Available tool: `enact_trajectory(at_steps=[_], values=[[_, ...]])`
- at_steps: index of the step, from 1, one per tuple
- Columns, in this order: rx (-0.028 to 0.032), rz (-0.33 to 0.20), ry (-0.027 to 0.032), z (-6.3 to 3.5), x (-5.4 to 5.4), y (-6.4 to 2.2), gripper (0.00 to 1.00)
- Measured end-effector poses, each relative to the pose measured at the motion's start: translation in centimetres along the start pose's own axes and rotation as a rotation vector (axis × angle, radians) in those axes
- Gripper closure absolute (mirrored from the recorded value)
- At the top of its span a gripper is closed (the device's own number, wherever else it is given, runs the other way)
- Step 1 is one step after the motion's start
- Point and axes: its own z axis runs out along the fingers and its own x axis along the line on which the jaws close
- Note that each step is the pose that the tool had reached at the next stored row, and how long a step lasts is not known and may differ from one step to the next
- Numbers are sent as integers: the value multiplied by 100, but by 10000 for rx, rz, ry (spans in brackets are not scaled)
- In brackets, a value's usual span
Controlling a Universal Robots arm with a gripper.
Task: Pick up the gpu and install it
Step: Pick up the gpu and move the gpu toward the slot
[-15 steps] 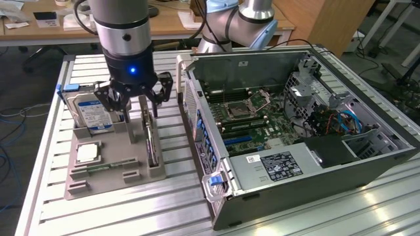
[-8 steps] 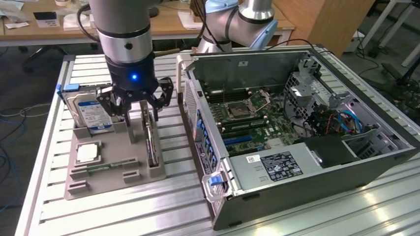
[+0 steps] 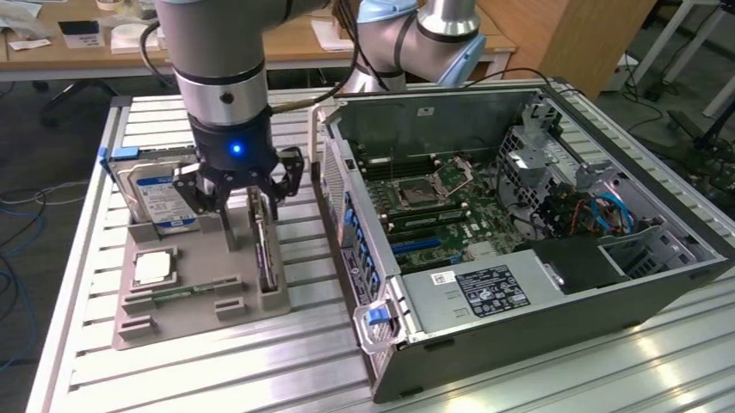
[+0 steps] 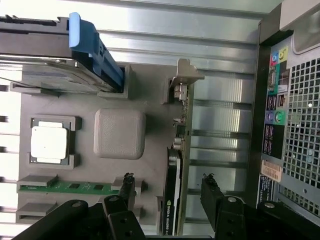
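The gpu point(image 4: 179, 150) shows only as a thin edge, its one end lost behind the gripper point(image 4: 168, 189), standing in the slot along the gray tray's point(image 4: 150, 85) edge nearest the computer case point(image 3: 552, 323), between the widely spread fingers, which hold nothing.

The tray point(image 3: 184, 320) sits on the surface point(image 3: 230, 379), at the exterior view's left of the computer case point(image 3: 552, 310). In the tray, the gpu point(image 3: 267, 249) stands on edge along the side nearest the case. My gripper point(image 3: 255, 205) straddles it, touching neither side.
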Motion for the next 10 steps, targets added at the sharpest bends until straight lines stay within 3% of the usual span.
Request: enact_trajectory(at_steps=[10], values=[[2,130,-8,182,-13,-8,35]])
